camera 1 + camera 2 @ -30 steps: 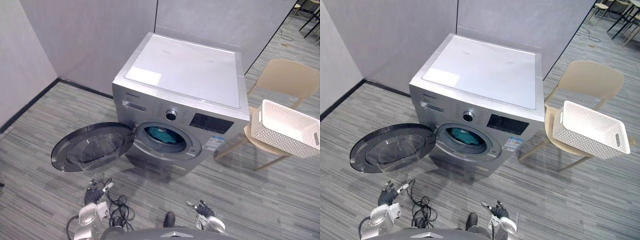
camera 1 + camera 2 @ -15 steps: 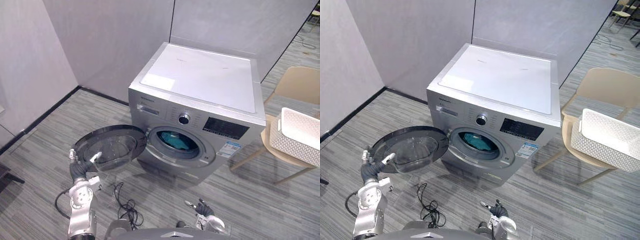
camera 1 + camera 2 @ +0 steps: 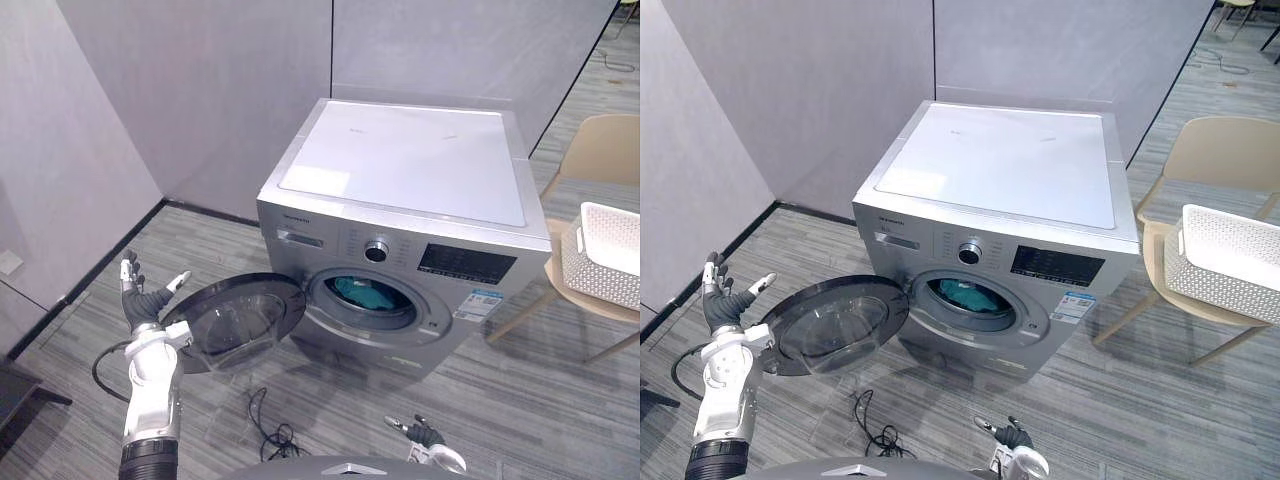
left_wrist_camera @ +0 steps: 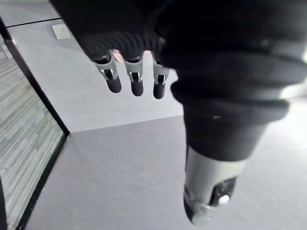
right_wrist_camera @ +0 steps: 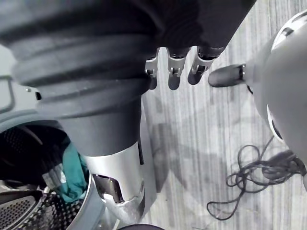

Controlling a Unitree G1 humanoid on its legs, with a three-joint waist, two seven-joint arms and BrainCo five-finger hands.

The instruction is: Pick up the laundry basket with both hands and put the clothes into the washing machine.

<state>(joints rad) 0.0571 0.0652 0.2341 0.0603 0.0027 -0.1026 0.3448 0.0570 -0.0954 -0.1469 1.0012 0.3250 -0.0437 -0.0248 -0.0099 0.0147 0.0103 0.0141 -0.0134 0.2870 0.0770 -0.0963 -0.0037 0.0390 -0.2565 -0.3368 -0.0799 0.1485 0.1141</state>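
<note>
- A room with a grey plank floor (image 3: 560, 400) and plain grey partition walls (image 3: 200, 90) is seen, with the machine set near the corner.
- The left hand (image 3: 143, 303) is held up at the far left, palm raised, its fingers (image 4: 136, 80) spread straight and nothing held in them; it is placed just beside the outer rim of the door, apart from it.
- The round door (image 3: 236, 320) is swung wide open to the machine's left, its glass bowl facing out toward the robot.
- The washing machine (image 3: 410, 180) is seen front-on, and teal clothes (image 3: 366, 293) are lying inside the drum.
- The right hand (image 3: 426, 435) is kept low in front of the machine, well apart from it, with fingers (image 5: 174, 73) loosely extended and empty.
- A beige chair (image 3: 603, 150) is found at the far right, with the white laundry basket (image 3: 605, 258) set on its seat; no clothes can be made out in it.
- The loading is judged to be done already, since the clothes are in the drum and the basket is parked.
- The step in hand is judged to be the door: the left hand would need to be brought against the door's outer edge and the door swept round until it is latched.
</note>
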